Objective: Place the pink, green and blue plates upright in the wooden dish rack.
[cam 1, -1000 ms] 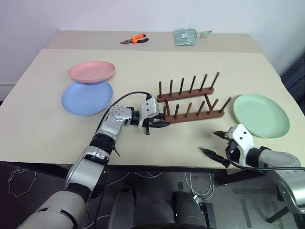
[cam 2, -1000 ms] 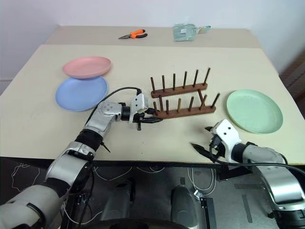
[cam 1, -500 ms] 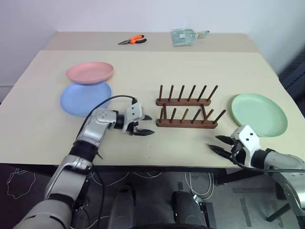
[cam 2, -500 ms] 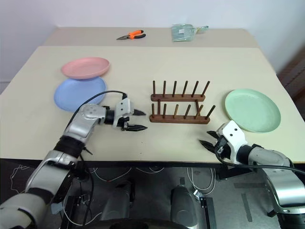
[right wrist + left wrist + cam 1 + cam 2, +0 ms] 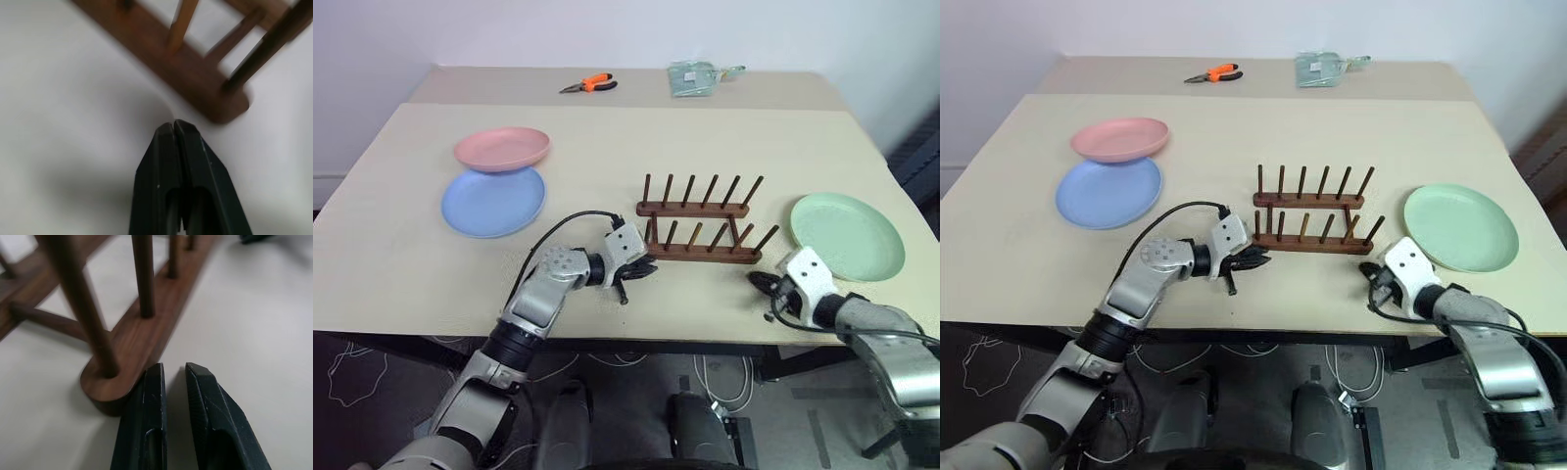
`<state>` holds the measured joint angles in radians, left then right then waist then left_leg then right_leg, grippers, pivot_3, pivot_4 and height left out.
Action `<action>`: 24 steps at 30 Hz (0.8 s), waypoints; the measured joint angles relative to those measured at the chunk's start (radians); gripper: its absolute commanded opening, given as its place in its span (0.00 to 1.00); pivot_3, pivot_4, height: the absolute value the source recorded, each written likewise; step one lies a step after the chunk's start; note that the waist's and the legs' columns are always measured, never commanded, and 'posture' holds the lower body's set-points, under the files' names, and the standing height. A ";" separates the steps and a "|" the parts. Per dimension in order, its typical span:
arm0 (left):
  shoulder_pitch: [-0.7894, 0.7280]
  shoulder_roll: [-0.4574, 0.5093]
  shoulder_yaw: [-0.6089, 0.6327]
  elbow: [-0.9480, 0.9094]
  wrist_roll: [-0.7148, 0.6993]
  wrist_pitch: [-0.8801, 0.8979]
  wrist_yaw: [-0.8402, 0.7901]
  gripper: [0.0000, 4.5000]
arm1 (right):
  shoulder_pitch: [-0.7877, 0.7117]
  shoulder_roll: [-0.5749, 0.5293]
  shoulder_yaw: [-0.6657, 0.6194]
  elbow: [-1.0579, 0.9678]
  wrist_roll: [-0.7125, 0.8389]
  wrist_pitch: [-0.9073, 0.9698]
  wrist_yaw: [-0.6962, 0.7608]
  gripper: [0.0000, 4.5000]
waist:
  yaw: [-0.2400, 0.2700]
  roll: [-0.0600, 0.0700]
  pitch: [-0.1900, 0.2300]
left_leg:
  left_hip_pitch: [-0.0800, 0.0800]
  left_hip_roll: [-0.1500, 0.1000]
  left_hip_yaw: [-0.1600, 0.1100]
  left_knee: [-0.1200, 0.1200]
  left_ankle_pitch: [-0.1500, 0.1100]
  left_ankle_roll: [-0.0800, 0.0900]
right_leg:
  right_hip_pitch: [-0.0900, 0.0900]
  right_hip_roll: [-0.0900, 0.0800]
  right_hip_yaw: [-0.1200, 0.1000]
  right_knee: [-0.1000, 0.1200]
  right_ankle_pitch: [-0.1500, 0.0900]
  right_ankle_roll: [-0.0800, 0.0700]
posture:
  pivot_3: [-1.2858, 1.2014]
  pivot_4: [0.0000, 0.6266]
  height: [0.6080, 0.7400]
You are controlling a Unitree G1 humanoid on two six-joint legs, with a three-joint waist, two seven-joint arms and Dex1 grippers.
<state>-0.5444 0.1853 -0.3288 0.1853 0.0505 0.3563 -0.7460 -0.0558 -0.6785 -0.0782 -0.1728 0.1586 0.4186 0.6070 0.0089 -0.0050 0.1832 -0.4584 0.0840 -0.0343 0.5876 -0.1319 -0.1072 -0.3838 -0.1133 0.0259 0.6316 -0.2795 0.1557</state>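
The wooden dish rack (image 5: 699,231) stands mid-table with nothing in its pegs. The pink plate (image 5: 502,149) lies flat at the far left, its rim over the blue plate (image 5: 493,202) just in front of it. At the right lies the green plate (image 5: 847,235), also flat. My left gripper (image 5: 173,368) rests on the table at the left end of the rack's near rail (image 5: 142,335), its fingers almost together and holding nothing. My right gripper (image 5: 174,125) is shut and empty, its tip just short of the rack's right end (image 5: 215,93).
Orange-handled pliers (image 5: 588,84) and a clear plastic bag (image 5: 697,75) lie at the table's far side. The table's front edge (image 5: 666,338) runs nearer to me than both grippers. Bare tabletop lies between the rack and the plates on each side.
The rack, skewed a second ago, now lies square. My left gripper drew away, then came back to its left end and closed. My right gripper went from wide open to shut and moved up to the right end.
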 measured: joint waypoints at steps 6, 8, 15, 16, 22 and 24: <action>-0.157 -0.084 0.041 0.258 0.028 -0.045 0.218 0.15 | -0.240 0.101 0.098 0.232 -0.108 -0.058 -0.106 0.00 | -0.008 0.000 0.000 | 0.000 0.000 0.000 0.004 0.000 0.001 | 0.002 0.000 0.000 -0.001 0.003 0.000 | 0.52 0.24 1.00; -0.187 -0.093 0.058 0.312 0.027 -0.068 0.238 0.15 | -0.317 0.118 0.108 0.324 -0.138 -0.082 -0.135 0.00 | -0.011 0.000 0.000 | -0.001 0.000 0.000 0.001 0.000 0.002 | 0.000 0.000 0.000 -0.001 0.002 0.001 | 0.52 0.24 1.00; -0.280 -0.112 0.090 0.483 0.025 -0.145 0.275 0.15 | -0.448 0.152 0.120 0.533 -0.187 -0.179 -0.173 0.00 | -0.008 0.000 0.000 | -0.001 -0.001 0.000 -0.003 0.000 0.001 | -0.001 0.000 0.000 -0.001 0.004 0.007 | 0.52 0.24 1.00; -0.281 -0.112 0.093 0.487 0.025 -0.149 0.275 0.14 | -0.448 0.152 0.121 0.533 -0.185 -0.181 -0.164 0.05 | -0.008 0.000 0.000 | -0.001 -0.001 0.000 -0.003 0.001 0.001 | -0.001 0.000 0.000 -0.001 0.004 0.007 | 0.52 0.24 1.00; -0.201 -0.055 0.140 0.371 -0.007 -0.119 0.246 0.51 | -0.369 0.144 0.092 0.412 -0.134 -0.171 -0.089 0.61 | -0.023 0.001 -0.001 | 0.000 0.000 0.000 -0.008 0.002 -0.001 | -0.003 0.000 0.000 0.000 0.004 0.007 | 0.52 0.24 1.00; -0.161 -0.022 0.155 0.303 -0.011 -0.104 0.250 0.76 | -0.336 0.137 0.068 0.359 -0.125 -0.160 -0.086 0.84 | -0.024 0.001 -0.001 | 0.000 0.000 0.000 -0.010 0.003 -0.002 | -0.005 0.000 0.000 0.000 0.004 0.007 | 0.52 0.24 1.00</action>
<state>-0.7057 0.1634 -0.1740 0.4882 0.0391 0.2520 -0.4962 -0.3918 -0.5412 -0.0097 0.1860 0.0339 0.2581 0.5211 -0.0146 -0.0038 0.1824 -0.4583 0.0837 -0.0343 0.5776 -0.1293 -0.1092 -0.3884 -0.1132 0.0258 0.6320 -0.2758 0.1632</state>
